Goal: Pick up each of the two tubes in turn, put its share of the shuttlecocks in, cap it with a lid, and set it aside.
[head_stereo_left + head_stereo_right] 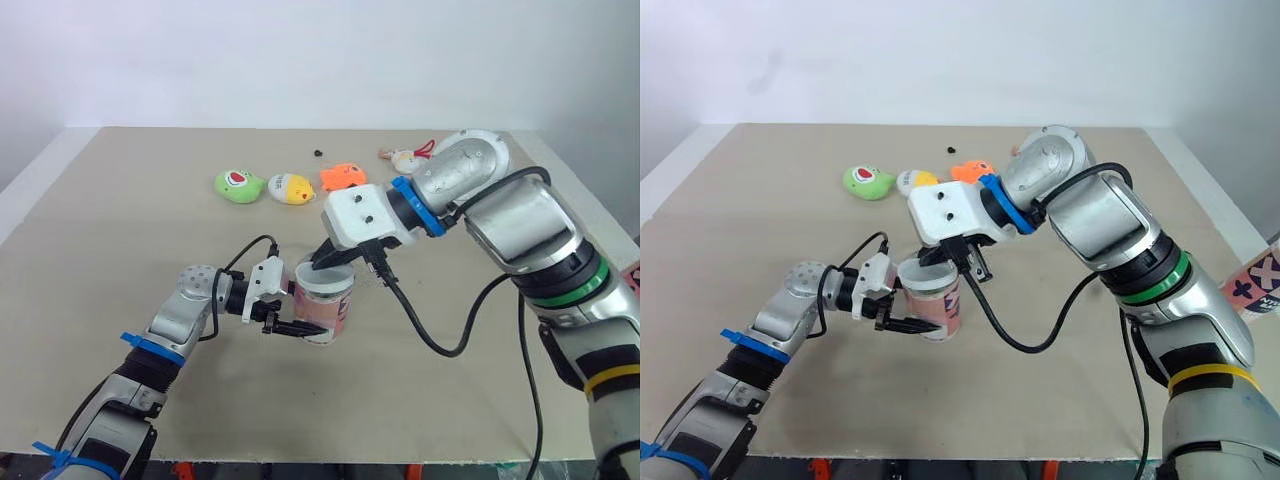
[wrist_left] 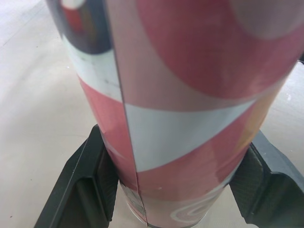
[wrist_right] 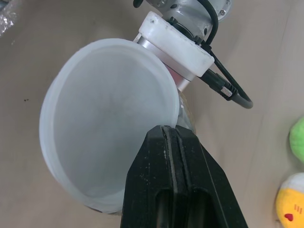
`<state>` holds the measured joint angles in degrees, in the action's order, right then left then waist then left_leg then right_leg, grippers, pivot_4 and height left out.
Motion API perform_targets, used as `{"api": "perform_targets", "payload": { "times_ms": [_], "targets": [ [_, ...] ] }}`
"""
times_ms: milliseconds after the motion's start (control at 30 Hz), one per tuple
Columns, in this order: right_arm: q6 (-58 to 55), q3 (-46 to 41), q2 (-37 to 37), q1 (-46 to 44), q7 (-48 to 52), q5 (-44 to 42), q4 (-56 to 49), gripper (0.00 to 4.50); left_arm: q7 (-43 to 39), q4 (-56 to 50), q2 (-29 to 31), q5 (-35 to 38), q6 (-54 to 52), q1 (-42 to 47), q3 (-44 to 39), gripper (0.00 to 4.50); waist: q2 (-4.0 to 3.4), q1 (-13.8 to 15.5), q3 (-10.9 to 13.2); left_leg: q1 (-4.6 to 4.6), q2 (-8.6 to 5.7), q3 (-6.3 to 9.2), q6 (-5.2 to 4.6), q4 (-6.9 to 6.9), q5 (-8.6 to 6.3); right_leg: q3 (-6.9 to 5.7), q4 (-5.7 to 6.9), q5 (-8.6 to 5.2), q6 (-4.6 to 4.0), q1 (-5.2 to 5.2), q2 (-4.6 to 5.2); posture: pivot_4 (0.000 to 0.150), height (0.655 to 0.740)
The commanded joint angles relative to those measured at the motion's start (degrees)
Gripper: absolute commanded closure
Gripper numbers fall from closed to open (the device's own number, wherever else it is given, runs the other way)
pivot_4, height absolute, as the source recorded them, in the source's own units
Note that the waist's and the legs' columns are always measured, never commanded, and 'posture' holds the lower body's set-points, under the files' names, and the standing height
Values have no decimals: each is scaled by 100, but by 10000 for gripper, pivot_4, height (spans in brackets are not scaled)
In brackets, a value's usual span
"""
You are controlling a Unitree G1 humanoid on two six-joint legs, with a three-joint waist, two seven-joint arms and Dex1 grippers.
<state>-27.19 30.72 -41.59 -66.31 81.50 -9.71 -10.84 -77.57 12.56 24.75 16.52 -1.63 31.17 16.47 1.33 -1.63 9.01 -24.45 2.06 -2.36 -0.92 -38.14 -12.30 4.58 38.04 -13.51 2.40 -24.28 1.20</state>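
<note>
Beige tabletop [image 1: 120,250]: left gripper [image 1: 308,320] clamps the tube [image 2: 190,118] between its fingers low on the wall, holding it upright, long axis vertical, mouth up, so the right gripper [image 1: 332,258], fingers pressed together just above, can seat the lid [image 3: 109,123].

Pink-and-white tube [image 1: 325,312]: top is blocked by white lid [image 3: 109,123] and right gripper [image 1: 325,262], sides by left gripper [image 1: 303,322] | far strip is taken by green, yellow, orange plush toys [image 1: 290,188] | near beige tabletop [image 1: 120,250] is left open
</note>
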Motion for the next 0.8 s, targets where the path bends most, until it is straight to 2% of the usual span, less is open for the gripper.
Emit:
{"api": "perform_targets", "payload": {
  "times_ms": [33, 633, 800],
  "targets": [
    [-7, -317, -68, -149, -46, 139, -218, 44230, -17, 88, 55, -178, -47, -37, 83, 17461, 0, 2, 0, -2, -2, 0, 0, 3, 0, 0, 0, -1, -2, -2, 1, 1500, 7400],
    [16, -602, -171, -105, -36, 298, -300, 44230, -30, 93, 64, -167, -130, -9, 58, 17461, 1, 3, 0, -1, -18, 1, 1, 11, -1, -3, 0, -10, 2, -3, 3, 1500, 7400],
    [318, -464, -355, 102, 95, 480, -298, 44230, -23, 88, 59, -171, -144, 2, 56, 17461, 1, 7, 0, -1, -18, 2, 1, 11, -1, -3, 0, -12, 3, -3, 3, 1500, 7400]
  ]
}}
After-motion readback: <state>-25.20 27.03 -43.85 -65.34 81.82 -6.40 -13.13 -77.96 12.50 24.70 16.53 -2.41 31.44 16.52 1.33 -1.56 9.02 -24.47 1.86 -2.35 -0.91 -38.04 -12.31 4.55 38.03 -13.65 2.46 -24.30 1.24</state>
